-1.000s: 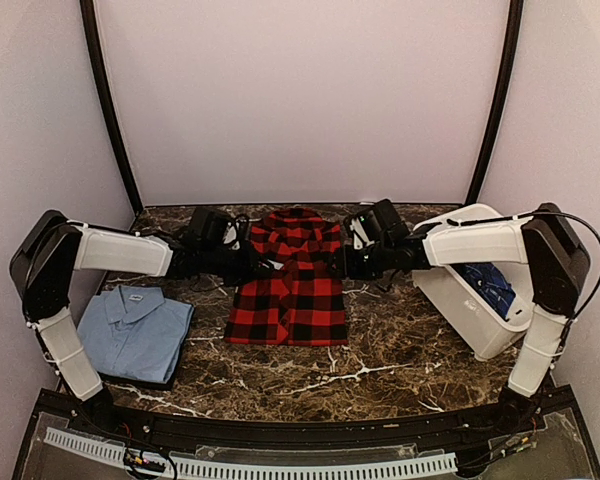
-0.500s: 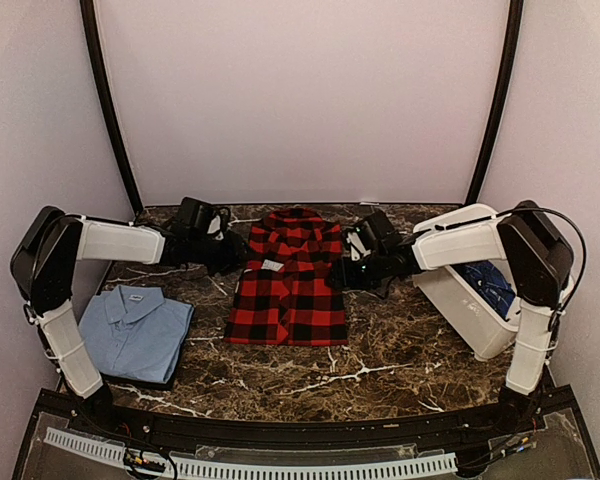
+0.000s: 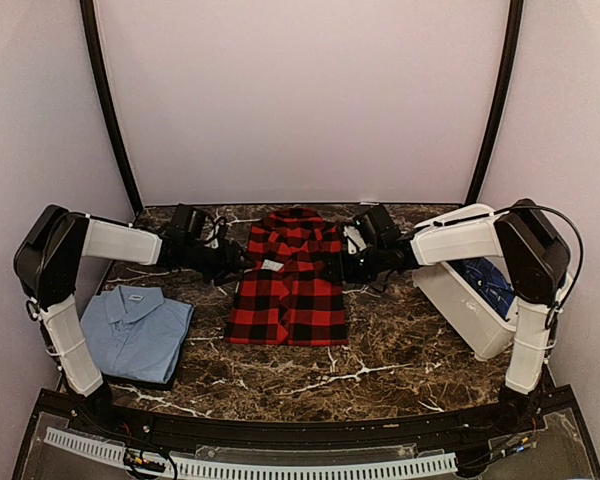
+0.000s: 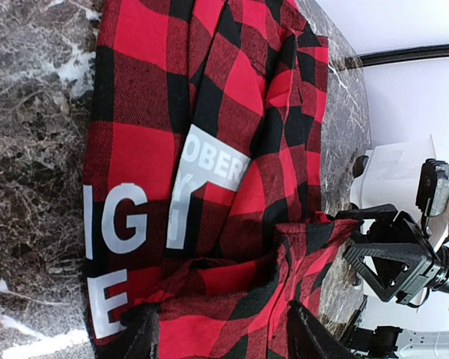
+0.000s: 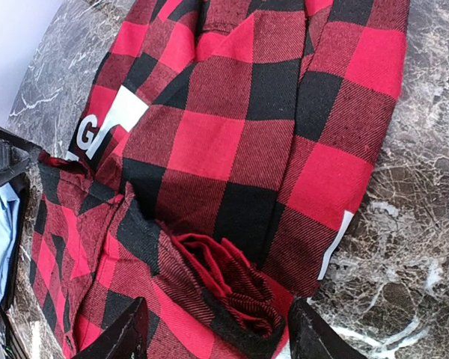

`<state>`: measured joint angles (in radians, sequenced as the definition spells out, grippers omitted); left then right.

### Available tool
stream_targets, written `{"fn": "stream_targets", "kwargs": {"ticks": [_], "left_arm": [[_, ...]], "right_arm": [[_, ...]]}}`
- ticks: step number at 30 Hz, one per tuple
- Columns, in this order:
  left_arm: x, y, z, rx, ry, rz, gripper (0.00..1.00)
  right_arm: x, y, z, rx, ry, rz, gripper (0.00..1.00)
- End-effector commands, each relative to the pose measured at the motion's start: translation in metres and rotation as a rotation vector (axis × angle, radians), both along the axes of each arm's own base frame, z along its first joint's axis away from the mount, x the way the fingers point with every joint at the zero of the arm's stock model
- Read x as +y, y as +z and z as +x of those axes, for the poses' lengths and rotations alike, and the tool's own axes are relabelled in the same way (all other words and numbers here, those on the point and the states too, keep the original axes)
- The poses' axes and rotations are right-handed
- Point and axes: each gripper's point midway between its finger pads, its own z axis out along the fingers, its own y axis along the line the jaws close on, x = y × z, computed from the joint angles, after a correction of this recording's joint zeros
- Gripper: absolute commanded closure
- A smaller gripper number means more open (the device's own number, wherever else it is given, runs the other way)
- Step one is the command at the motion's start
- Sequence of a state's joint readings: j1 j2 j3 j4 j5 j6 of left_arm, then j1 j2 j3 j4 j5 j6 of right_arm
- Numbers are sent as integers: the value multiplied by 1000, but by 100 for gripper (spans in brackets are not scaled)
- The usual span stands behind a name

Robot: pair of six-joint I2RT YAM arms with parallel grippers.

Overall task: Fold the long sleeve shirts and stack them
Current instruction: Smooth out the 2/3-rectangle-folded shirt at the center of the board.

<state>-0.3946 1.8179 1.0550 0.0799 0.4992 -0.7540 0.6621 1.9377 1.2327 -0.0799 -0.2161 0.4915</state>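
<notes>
Across the top view, a dark marble table (image 3: 380,360) fills the floor of the cell. L arm (image 3: 120,243) and R arm (image 3: 460,240) both reach in from the sides toward centre, forearms low over the table.

White bin (image 3: 460,305) sits tilted at 3 o'clock w/ the dark blue patterned shirt (image 3: 490,285) inside it.

Red-and-black checked flannel (image 3: 288,290) lies flat at table centre, folded to a narrow rectangle, collar end toward 12 o'clock, hem toward 6.

Light blue collared shirt (image 3: 135,335) lies folded at 8 o'clock, collar up, well apart from the flannel.

Left gripper (image 3: 228,262) is at the flannel's 9 o'clock edge near the collar. Its fingers (image 4: 144,338) stand wide apart above the cloth, nothing pinched. Flannel just lies under and btwn them.

Right gripper (image 3: 352,262) mirrors it at the flannel's 3 o'clock edge. Its fingers (image 5: 127,333) are spread too; a rolled fold of flannel sits btwn them, but no clamp on it is visible.

White patch of large lettering shows on the flannel below the collar, w/ grey print partly readable.
</notes>
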Motion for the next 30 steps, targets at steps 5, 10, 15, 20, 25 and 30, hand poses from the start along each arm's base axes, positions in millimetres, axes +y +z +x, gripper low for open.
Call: {"fn": "stream_targets", "kwargs": {"ticks": [5, 10, 15, 20, 25, 30], "left_arm": [[-8, -8, -2, 38, -58, -25, 45], [2, -16, 0, 45, -30, 59, 47], [9, -20, 1, 38, -17, 84, 45], [3, -25, 1, 59, -43, 67, 45], [5, -27, 4, 62, -36, 85, 45], [17, -30, 6, 54, -13, 170, 46]], "right_arm": [[5, 12, 11, -20, 7, 47, 42], [9, 13, 13, -17, 18, 47, 45], [8, 16, 15, -26, 18, 47, 48], [10, 17, 16, -27, 24, 45, 55], [10, 19, 18, -32, 25, 46, 61], [10, 21, 17, -37, 26, 42, 66]]}}
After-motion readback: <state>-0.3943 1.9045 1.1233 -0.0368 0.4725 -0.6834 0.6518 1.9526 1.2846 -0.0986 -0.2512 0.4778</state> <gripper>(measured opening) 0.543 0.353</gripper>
